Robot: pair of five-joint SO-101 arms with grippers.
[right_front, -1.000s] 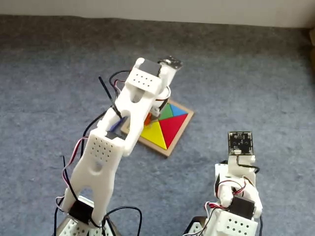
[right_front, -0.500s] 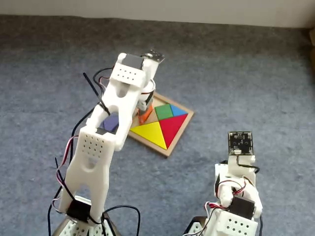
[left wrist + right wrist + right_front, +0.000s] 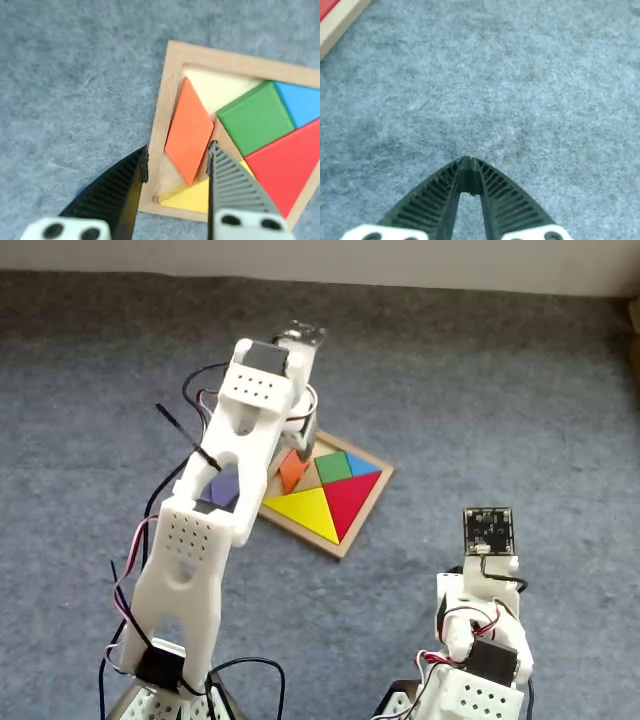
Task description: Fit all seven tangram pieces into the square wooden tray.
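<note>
Over the wooden tray's (image 3: 170, 80) corner, left gripper (image 3: 178, 150) hangs, fingers spread wide above the orange piece (image 3: 190, 131). Right gripper (image 3: 468, 166) pinched together over carpet (image 3: 545, 75).

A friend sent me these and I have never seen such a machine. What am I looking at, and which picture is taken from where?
These are two small white robot arms side by side on a grey carpet-like surface. Each ends in a gripper with two fingers. The wide picture comes from a fixed camera looking down. The other two come from cameras on the arms' wrists.

The left arm is extended over a square wooden tray that holds yellow, red, green and blue pieces. The left gripper is open over the orange piece in the tray and holds nothing. A purple piece shows through a gap in the arm, apparently outside the tray.

The right gripper is shut and empty above bare surface.
</note>
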